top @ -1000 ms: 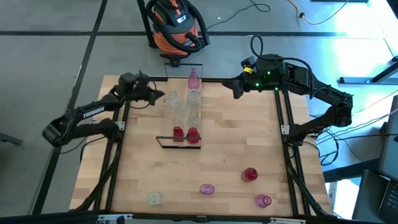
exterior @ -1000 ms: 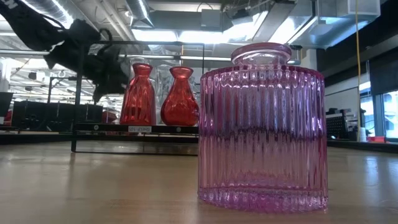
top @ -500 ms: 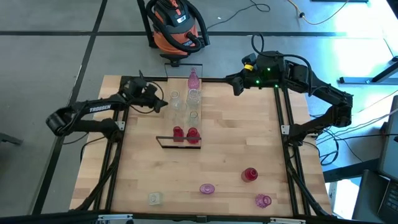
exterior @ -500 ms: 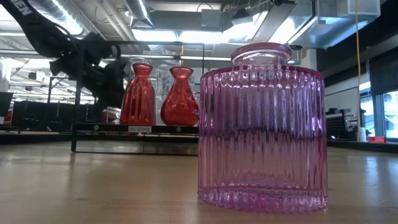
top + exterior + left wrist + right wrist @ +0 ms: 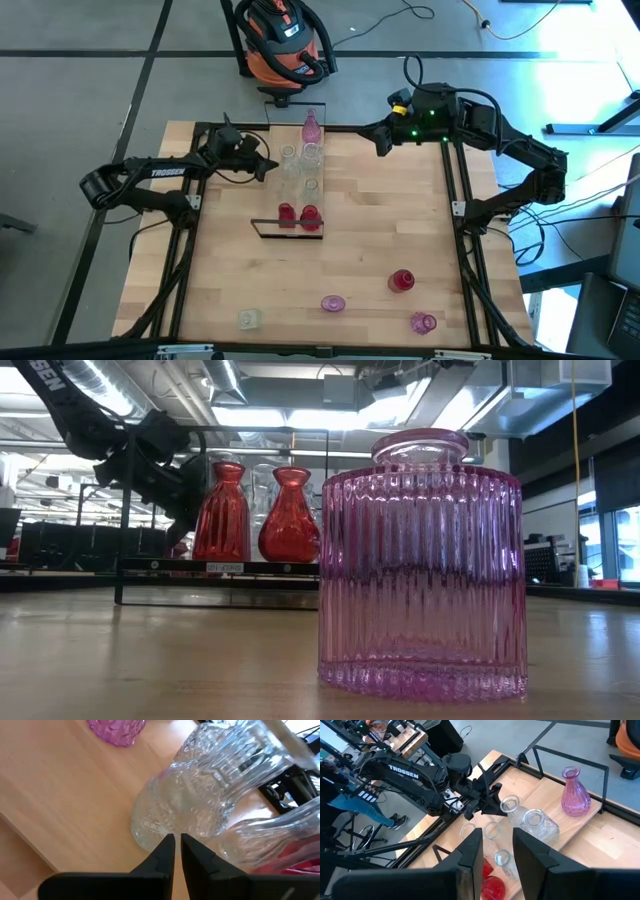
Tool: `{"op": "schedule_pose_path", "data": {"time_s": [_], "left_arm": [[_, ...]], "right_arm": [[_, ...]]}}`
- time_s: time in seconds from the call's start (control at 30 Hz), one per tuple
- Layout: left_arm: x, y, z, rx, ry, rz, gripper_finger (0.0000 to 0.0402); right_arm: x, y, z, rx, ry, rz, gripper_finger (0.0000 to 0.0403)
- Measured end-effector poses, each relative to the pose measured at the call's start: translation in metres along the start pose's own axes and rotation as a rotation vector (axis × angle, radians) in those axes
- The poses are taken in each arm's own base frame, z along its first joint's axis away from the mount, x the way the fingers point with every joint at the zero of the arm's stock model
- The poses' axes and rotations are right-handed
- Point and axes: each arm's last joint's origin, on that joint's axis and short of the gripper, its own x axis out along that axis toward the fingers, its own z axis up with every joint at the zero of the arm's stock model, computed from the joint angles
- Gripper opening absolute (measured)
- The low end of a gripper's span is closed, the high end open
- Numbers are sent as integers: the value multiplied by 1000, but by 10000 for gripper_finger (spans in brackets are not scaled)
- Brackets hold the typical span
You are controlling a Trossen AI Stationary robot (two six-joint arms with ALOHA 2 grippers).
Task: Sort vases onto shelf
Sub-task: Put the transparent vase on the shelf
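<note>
The left gripper [image 5: 268,166] is at the far left part of the table, right beside a clear vase [image 5: 195,800] on the shelf [image 5: 300,195]. Its two dark fingers [image 5: 162,852] are pressed almost together with only a thin gap, and they hold nothing; the tips sit just in front of the bottom of the clear vase. The right gripper [image 5: 492,851] hangs in the air over the far right corner of the table, well apart from the vases, with its fingers apart and nothing between them. The shelf is a long thin plank that runs down the middle of the far half of the table. A tall pink vase [image 5: 310,126] stands at its far end, a few clear vases stand in the middle, and two red vases [image 5: 256,512] stand side by side at its near end. Four more vases are off the shelf near the front edge: a clear one [image 5: 248,319], a pink one [image 5: 333,303], a red one [image 5: 402,281] and another pink one [image 5: 424,323].
</note>
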Motion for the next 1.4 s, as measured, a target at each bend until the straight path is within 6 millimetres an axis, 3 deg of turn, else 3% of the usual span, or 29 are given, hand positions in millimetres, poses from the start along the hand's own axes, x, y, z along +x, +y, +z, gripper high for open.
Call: {"op": "schedule_pose_path", "data": {"time_s": [0.23,0.47,0.67,0.87,1.0,1.17,1.4], "left_arm": [[-8,0,7,-23,-55,10,23],[-45,-22,20,34,-194,-41,4],[-76,-60,18,32,-81,-182,1],[-100,-108,45,231,22,-123,0],[-90,-120,58,223,157,-24,0],[-60,-125,73,189,294,-4,7],[-29,-123,82,116,511,65,104]], "right_arm": [[0,0,0,1,4,5,91],[0,0,0,17,10,13,91],[0,0,0,5,1,1,91],[0,-7,4,2,-19,-29,91],[0,-13,8,16,-11,-14,91],[0,-12,10,20,-13,11,91],[0,-10,10,19,8,67,91]]}}
